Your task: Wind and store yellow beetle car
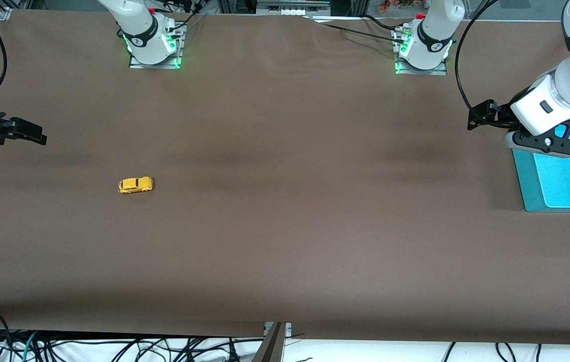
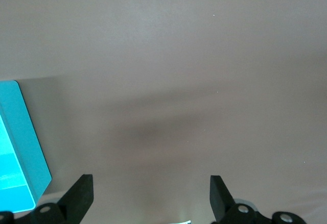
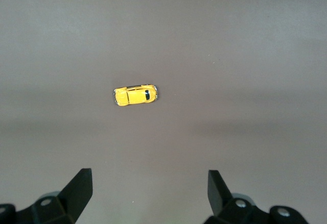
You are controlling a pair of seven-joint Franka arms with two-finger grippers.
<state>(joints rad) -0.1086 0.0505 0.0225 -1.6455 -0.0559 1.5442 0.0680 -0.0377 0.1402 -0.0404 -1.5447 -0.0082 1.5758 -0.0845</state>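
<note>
Brown cloth covers the whole table (image 1: 285, 226), and on it the yellow beetle car (image 1: 135, 185) sits on its wheels toward the right arm's end, well apart from the teal bin (image 1: 561, 183) at the left arm's end. Both arms hang above the table at its 2 ends. The right gripper (image 3: 149, 193) is up in the air over bare cloth near the car with its fingers spread wide and nothing between them; its wrist view shows the car lying crosswise ahead of the fingertips. The left gripper (image 2: 152, 196) waits over the cloth just beside the bin's rim, fingers likewise parted and empty. Nothing of the task looks started: the car is neither wound nor stored. The main risk, as I judge it, lies in the car's smallness against the fingers: a descent slightly off centre could land 1 pad on the rounded roof and squirt the toy sideways, or tip it over. Because it rolls freely, a nudge along its length may send it out of reach. Winding by dragging it backward could fail if the wheels skid on the cloth. The long carry to the bin adds a chance of dropping it from a thin pinch.
</note>
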